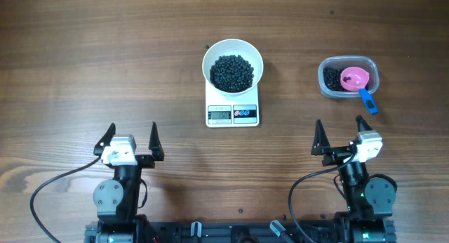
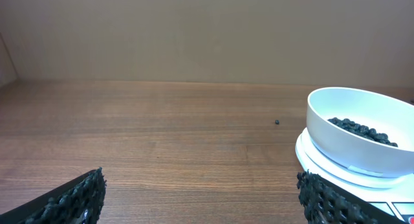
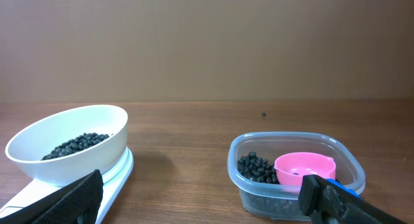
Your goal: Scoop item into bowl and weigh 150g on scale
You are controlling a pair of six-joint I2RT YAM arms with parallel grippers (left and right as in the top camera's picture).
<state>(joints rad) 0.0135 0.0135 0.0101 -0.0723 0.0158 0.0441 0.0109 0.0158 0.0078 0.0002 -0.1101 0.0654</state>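
The bowl [image 1: 233, 52], loaded with beans [image 1: 232, 73], sits on the scale [image 1: 233, 114]; its display [image 1: 220, 115] is too small to read, so only confirming the weight seems left. Both the left hand [image 1: 132, 130] and right hand [image 1: 339, 127] hang open, empty.

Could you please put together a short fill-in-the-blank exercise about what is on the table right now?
1. The round white bowl holding the small black beans stands on the flat white digital ____.
2. The pink scoop with the blue handle lies in the clear rectangular plastic ____.
3. The left pincer and the right pincer are both ____ and hold nothing.

Missing words: scale; tub; open.
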